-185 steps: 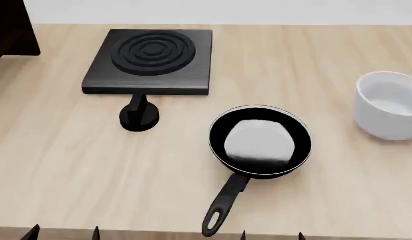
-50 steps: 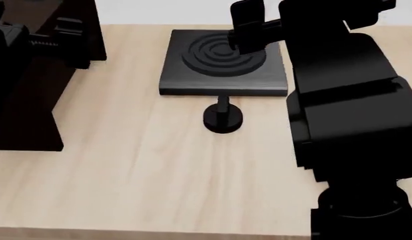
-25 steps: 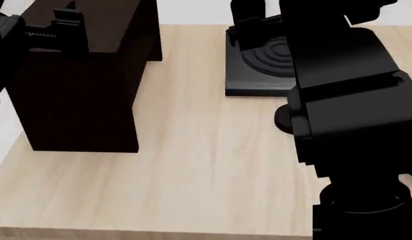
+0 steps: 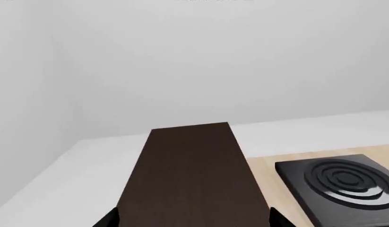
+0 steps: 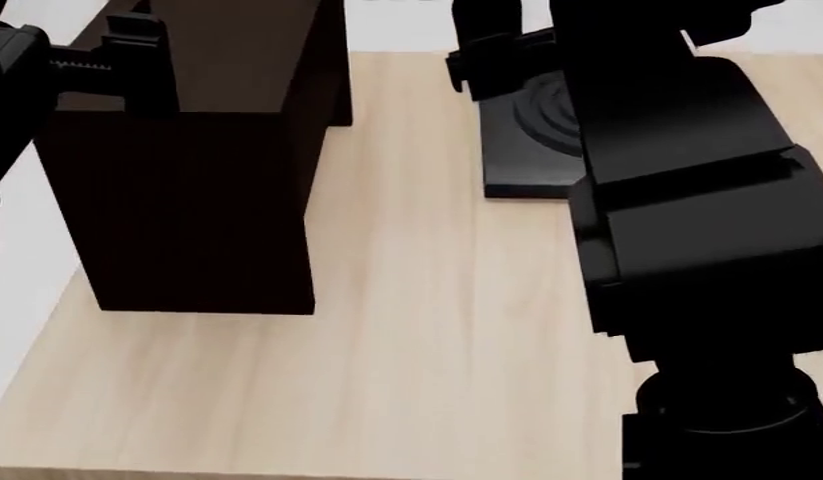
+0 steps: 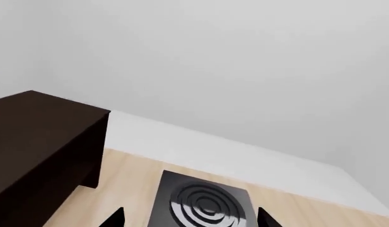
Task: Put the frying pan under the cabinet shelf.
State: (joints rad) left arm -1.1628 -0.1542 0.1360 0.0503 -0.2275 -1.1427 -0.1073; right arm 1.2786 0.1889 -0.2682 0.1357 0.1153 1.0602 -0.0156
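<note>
The frying pan appears in no view; it may lie behind the right arm. Neither gripper holds it.

The left gripper (image 5: 111,50) hangs above the cabinet shelf (image 5: 204,180), a dark wood-grain box with a flat top. The right gripper (image 5: 498,50) hangs over the ribbed black stove plate (image 5: 525,150).

Both grippers are open.

Judgement: locate the pan first, then grasp its handle.

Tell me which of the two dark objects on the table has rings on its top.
The flat black stove plate has the concentric rings; the taller brown cabinet shelf has a plain wood-grain top.
</note>
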